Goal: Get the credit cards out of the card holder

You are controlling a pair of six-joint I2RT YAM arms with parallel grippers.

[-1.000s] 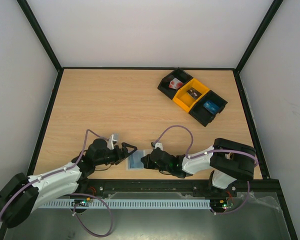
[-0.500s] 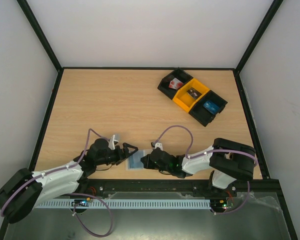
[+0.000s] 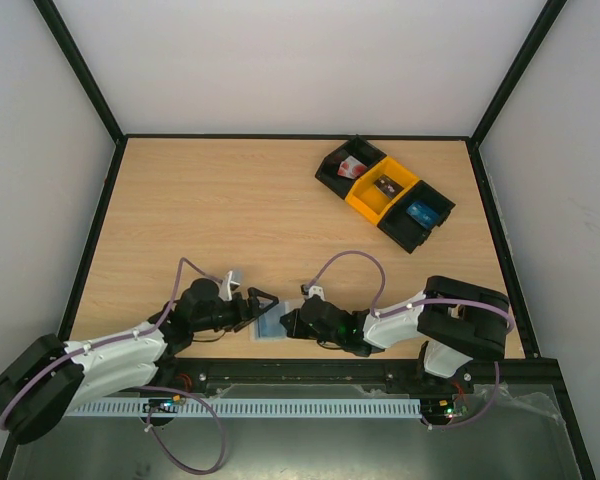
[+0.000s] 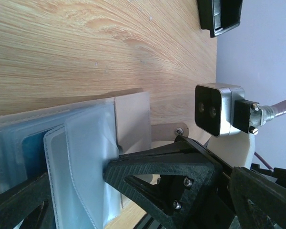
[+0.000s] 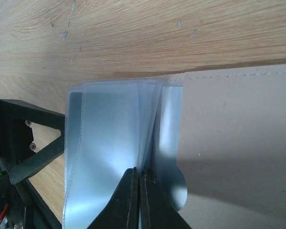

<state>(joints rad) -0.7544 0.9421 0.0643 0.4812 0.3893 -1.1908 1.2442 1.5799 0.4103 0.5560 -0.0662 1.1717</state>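
Left gripper (image 3: 265, 308) is holding its black fingers spread wide, with one end of the card holder (image 3: 271, 323) lying between them. The holder, a flat translucent blue-grey plastic sleeve, is resting on the wood-grain table (image 3: 230, 210) near its front edge, with a bright-blue credit card (image 4: 32, 145) showing through a pocket. Right gripper (image 5: 138, 177) is pinching a floppy clear leaf of the sleeve, its tapered tips pressed together.

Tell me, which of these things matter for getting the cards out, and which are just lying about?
Job: card holder; blue credit card inside it.
Lying about: blue item in the right-hand black bin; red-and-white item; small dark item; yellow bin.
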